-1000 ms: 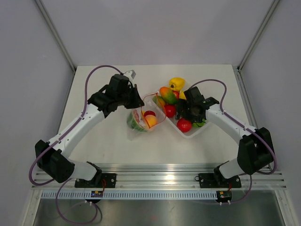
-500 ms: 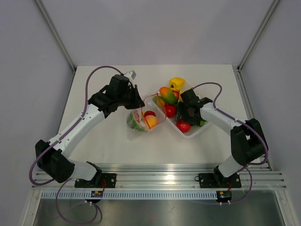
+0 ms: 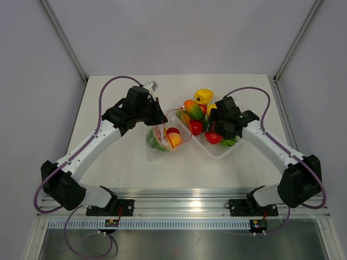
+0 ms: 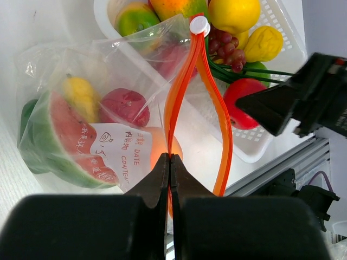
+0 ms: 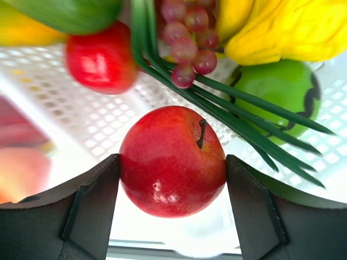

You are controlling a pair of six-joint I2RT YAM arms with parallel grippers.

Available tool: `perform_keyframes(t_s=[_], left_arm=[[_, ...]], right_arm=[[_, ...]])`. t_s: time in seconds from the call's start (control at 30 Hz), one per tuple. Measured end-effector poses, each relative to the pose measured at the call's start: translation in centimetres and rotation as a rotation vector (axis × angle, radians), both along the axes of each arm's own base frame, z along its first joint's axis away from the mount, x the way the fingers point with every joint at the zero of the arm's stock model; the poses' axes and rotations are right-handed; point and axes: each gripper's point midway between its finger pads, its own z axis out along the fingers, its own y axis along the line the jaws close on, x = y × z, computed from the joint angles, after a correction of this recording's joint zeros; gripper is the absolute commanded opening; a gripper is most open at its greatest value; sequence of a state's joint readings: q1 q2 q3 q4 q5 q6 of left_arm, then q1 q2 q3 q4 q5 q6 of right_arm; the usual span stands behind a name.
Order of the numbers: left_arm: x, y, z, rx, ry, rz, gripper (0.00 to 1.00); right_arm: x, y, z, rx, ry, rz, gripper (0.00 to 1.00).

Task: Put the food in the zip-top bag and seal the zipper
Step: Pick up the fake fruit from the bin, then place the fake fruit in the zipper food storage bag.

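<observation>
Right wrist: right fingers (image 5: 92,206) clamp the apple (image 5: 172,161); lift gently toward the bag (image 4: 81,108) whose zipper (image 4: 176,108) the left fingers (image 4: 154,184) pinch.

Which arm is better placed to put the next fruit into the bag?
Right. The right end effector grips a red apple over the white basket, while the left end effector is shut on the zipper, holding the mouth of the zip-top bag open.

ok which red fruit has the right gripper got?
The apple with the dark stem, held in the right gripper. Another red fruit lies in the tray by the grapes; a third is inside the bag.
</observation>
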State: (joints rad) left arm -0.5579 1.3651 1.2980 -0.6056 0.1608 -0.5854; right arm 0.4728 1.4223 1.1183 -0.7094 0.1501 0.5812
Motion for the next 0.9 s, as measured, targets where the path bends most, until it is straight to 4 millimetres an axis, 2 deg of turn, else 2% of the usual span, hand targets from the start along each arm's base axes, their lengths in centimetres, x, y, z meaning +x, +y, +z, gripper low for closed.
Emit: perform_keyframes(t_s=[0.27, 0.33, 0.43, 0.53, 0.6, 0.7, 0.9], left_arm=[[0.0, -0.2, 0.0, -0.008, -0.003, -0.007, 0.00], [0.0, -0.2, -0.1, -0.009, -0.001, -0.009, 0.00], [-0.1, -0.2, -0.3, -0.008, 0.003, -0.010, 0.00], [-0.1, -0.2, -0.3, -0.008, 0.002, -0.010, 0.00], [-0.1, -0.2, -0.3, -0.008, 0.003, -0.010, 0.00], [-0.1, -0.2, -0.3, -0.008, 0.003, -0.011, 0.00], [-0.2, -0.3, -0.3, -0.014, 0.008, -0.012, 0.00]], right_arm=[[0.9, 1.0, 8.1, 0.072, -0.166, 0.025, 0.37], [0.8, 2.3, 10.1, 0.086, -0.200, 0.064, 0.38], [0.1, 5.5, 12.8, 0.117, -0.248, 0.152, 0.38], [-0.5, 8.1, 14.4, 0.147, -0.275, 0.218, 0.39], [-0.7, 9.5, 14.3, 0.155, -0.270, 0.251, 0.41], [-0.5, 11.2, 12.9, 0.154, -0.237, 0.284, 0.43], [0.3, 13.7, 7.7, 0.100, -0.120, 0.326, 0.46]])
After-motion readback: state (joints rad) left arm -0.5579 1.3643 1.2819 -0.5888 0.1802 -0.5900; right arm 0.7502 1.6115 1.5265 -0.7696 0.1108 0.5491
